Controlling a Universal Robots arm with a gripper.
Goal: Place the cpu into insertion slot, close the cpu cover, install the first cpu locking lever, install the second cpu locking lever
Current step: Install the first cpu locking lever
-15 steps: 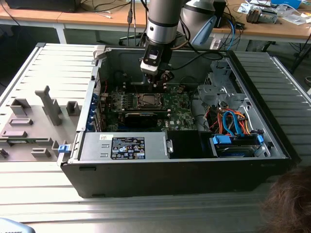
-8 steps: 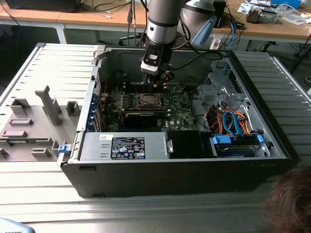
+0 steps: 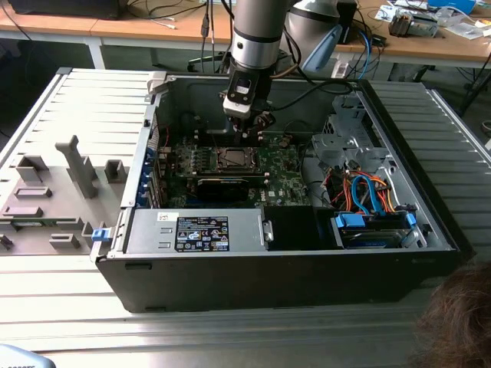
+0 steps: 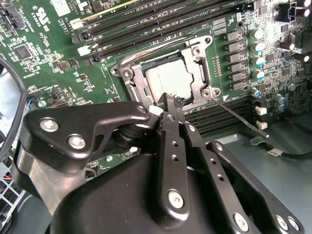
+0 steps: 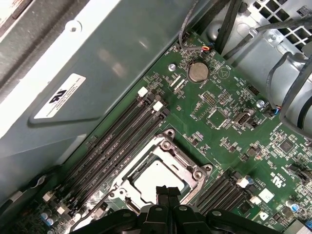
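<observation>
on ribbed table (image 3: 230, 337), case (image 3: 268, 280), cpu (image 4: 168, 80), desks (image 3: 138, 27) behind

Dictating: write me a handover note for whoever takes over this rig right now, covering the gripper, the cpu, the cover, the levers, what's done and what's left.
Gripper: shut, holding nothing, tips close over the socket's edge.
Cpu: lying in the insertion slot on the green motherboard.
Cpu cover: appears lowered, its frame around the cpu.
Done: cpu placed; cover seemingly closed.
Left: both locking levers. One thin lever sticks out from the socket corner, apparently unlatched; I cannot tell the other's state.
</observation>
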